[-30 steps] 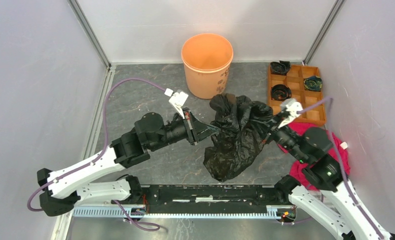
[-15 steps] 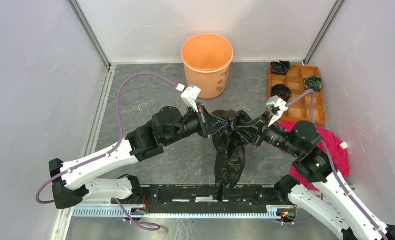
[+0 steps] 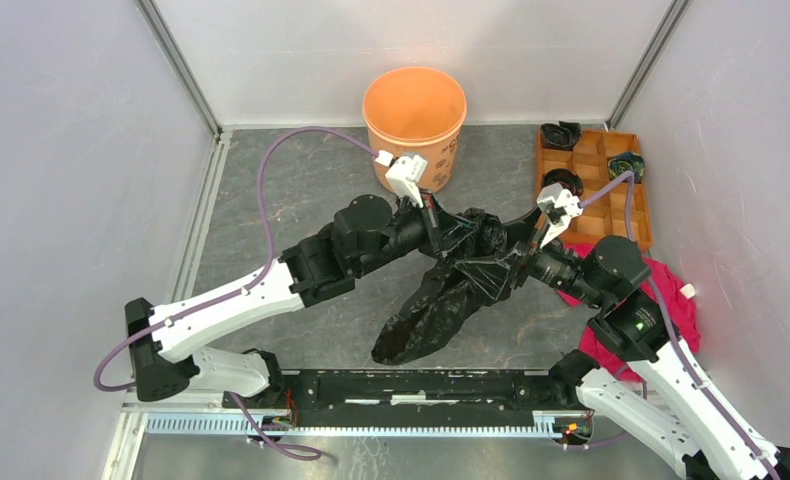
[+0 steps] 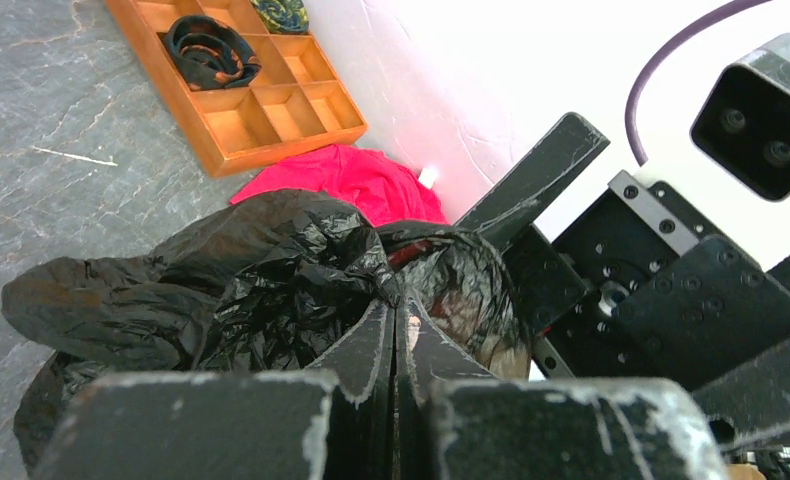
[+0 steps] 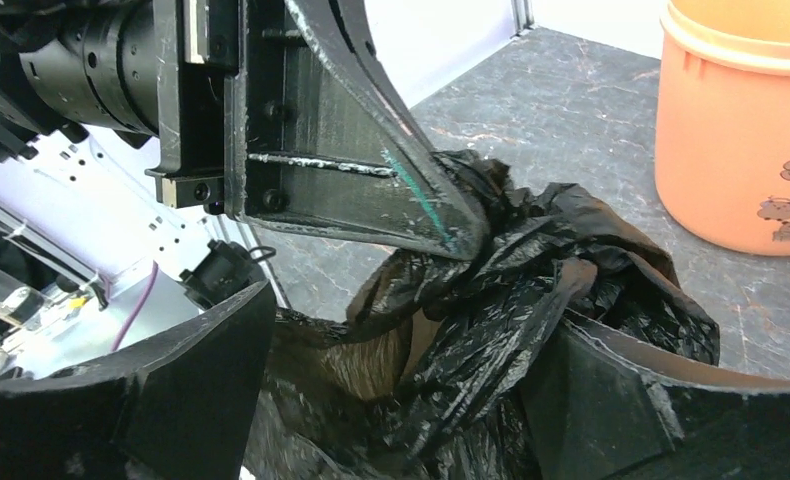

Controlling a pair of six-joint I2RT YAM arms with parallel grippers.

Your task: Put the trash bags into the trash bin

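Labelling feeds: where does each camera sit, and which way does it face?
Top external: above and behind the bases, looking down at left arm, right arm, trash bag, trash bin.
Left wrist: on the left arm, looking past its shut fingers at bag, tray, red cloth, right arm.
Right wrist: on the right arm, looking between its open fingers at left gripper, bag, bin.
Shared: the bag, in all three.

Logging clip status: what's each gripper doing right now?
Left gripper: closed on the black bag.
Right gripper: open, the bag between its jaws.
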